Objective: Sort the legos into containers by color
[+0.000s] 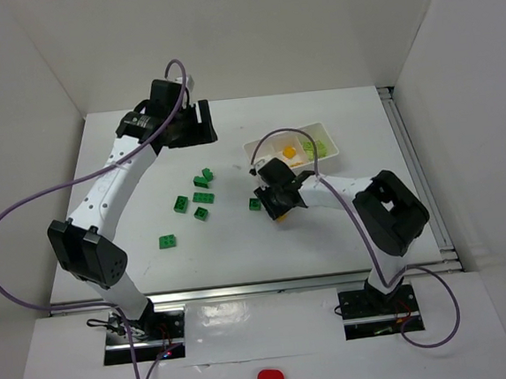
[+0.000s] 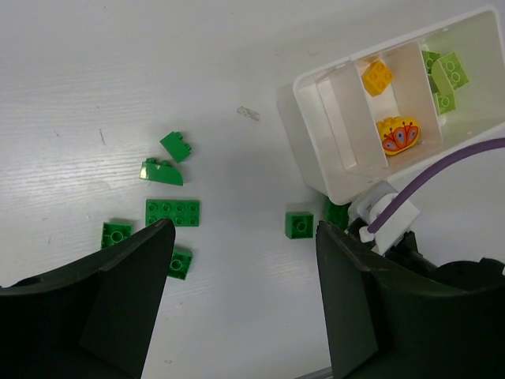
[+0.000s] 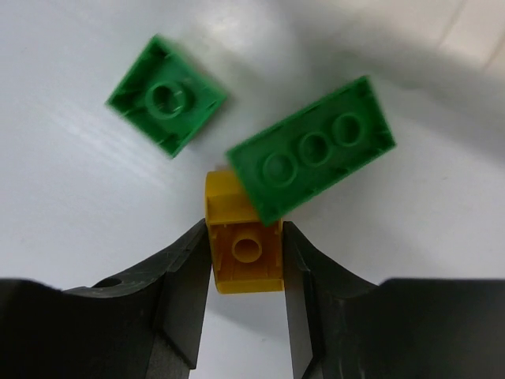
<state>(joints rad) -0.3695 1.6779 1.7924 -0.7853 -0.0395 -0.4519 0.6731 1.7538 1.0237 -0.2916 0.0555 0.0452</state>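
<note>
White tabletop [image 1: 241, 253], smooth and faintly grained, fills the top view. The left gripper [image 1: 201, 123] sits far back there, its jaws lost against its own black housing. The right gripper [image 1: 278, 207] points down near the tray [image 1: 251, 147], hiding whatever it pinches, and loose dark green bricks [image 1: 204, 196] lie scattered between the arms. From the left wrist, matte black fingers [image 2: 118, 308] stand wide apart with nothing between them. The glossy tray is cut off at the upper right; its middle compartment holds a studded orange block [image 2: 377, 77] and a rounded patterned piece [image 2: 398, 136], and the right one holds pale yellow-green bricks [image 2: 446, 75], partly out of frame. A half-hidden green brick [image 2: 338, 212] sits behind the tray's corner. From the right wrist, the black pads [image 3: 185, 292] are clamped on the sides of an orange brick [image 3: 245, 253] with one round boss showing. A long green brick [image 3: 312, 158] overlaps its far end, too blurred to tell whether they touch, and a square green brick [image 3: 166, 95] lies blurred beyond.
</note>
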